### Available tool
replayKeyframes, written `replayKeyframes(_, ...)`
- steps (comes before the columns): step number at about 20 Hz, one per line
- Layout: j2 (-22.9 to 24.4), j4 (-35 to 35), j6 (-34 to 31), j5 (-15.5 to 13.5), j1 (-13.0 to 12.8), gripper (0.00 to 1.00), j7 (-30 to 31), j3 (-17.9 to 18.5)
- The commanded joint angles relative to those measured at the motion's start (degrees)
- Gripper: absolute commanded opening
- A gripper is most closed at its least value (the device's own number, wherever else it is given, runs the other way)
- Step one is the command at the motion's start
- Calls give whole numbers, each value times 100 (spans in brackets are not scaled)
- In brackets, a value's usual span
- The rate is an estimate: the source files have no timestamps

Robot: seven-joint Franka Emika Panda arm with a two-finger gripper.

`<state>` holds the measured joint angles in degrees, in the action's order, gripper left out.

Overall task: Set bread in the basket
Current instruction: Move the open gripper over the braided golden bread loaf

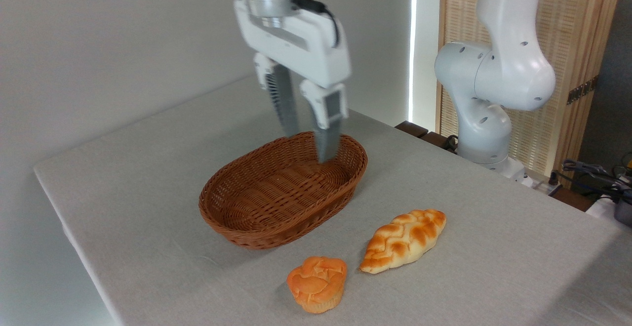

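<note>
Nothing of the task looks done yet: the jaws [312, 143] hang parted and empty above the far end of the oval reddish-brown wicker basket [276, 227], while the golden-brown braided loaf [404, 240] lies on the grey tabletop [493, 266], well below and right of them.

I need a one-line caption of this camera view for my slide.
Open gripper hangs over the empty basket; bread and a bun lie on the table.
</note>
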<state>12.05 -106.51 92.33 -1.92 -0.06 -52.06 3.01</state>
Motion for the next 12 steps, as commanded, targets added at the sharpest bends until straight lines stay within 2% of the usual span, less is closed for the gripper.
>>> replayKeyframes(1, 473, -1053, 494, 165, 32, 100, -243, 314)
replayKeyframes(3, 596, -1581, 741, 533, 41, 100, -269, 428)
replayKeyframes(4, 614, -1723, 795, 614, 49, 100, -269, 455)
replayKeyframes(6, 614, -1847, 935, 623, 50, 100, -269, 647)
replayKeyframes(10, 544, -2030, 1629, 632, 50, 100, -278, 727)
replayKeyframes(12, 561, -2285, 1621, 632, 50, 100, -592, 893)
